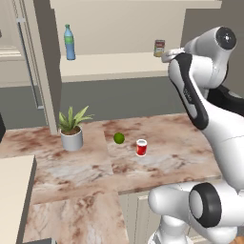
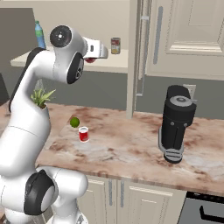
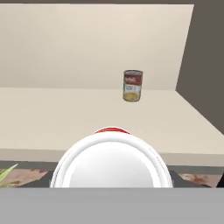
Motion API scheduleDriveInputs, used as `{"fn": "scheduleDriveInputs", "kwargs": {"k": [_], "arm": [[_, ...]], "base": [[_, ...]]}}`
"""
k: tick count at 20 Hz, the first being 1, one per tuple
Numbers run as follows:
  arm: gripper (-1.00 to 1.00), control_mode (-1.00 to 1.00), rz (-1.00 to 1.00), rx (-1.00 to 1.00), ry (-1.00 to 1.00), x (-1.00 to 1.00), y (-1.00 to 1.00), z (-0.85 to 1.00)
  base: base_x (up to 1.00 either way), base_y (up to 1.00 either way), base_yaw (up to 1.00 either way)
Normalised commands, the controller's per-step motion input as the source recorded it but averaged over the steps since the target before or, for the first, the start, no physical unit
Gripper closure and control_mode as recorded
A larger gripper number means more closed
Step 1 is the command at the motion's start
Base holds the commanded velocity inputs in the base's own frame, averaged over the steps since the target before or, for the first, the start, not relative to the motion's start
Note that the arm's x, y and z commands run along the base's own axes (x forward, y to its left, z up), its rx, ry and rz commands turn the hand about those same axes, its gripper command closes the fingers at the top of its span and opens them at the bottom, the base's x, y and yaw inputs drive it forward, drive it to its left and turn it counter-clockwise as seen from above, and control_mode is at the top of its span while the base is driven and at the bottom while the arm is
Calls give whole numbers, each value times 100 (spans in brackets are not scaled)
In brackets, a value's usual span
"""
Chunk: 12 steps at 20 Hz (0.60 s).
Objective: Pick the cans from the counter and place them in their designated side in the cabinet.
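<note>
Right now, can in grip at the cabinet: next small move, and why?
Probably ease forward over the shelf board before lowering. In the hand view the held can sits at the board's front edge, with the tan-labelled can standing farther back to the right. A second red can waits on the counter.

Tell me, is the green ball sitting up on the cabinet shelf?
No, the green ball lies on the marbled counter, right beside a red can.
</note>
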Motion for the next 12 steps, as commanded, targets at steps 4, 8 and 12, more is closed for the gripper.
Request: {"fn": "scheduleDriveInputs", "kwargs": {"k": [4,8,12], "arm": [[100,-100,0,0,0,21,0,-4],[100,-100,0,0,0,26,0,-5],[100,-100,0,0,0,22,0,-5]], "base": [[0,0,0],[0,0,0],[0,0,0]]}}
